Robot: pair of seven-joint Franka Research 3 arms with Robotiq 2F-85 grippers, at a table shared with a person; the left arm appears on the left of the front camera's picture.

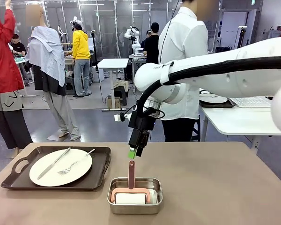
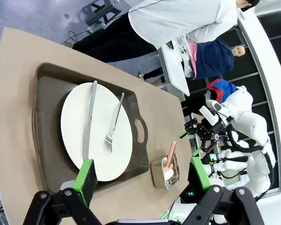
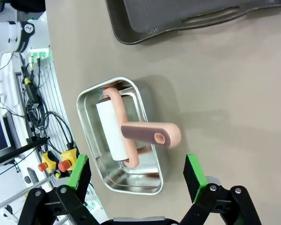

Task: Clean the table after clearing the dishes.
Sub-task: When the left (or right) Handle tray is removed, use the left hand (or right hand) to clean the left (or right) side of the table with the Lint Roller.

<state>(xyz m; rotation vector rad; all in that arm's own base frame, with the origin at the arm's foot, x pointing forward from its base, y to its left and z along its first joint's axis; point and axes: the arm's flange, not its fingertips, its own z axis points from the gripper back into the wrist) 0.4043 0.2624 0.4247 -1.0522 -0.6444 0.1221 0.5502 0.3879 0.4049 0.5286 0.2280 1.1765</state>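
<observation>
The fingers (image 3: 78,172) of the right gripper (image 1: 132,153) are spread wide with nothing between them; they hang just above the tip of the roller (image 1: 131,174), apart from it. Its pink handle rises on a slant out of the steel pan (image 1: 135,210), while the white roll lies flat inside, long axis across the pan. From the wrist the handle's free end sits between the two pads, so a straight descent looks enough. The left gripper (image 2: 143,172), equally wide and empty, is high over the tray's side, well apart from the roller, so the right arm is nearer. The tray (image 1: 100,161) with plate (image 1: 61,167), knife (image 1: 54,163) and fork (image 1: 75,164) lies on the table (image 1: 215,187), left of the pan, uncleared.
</observation>
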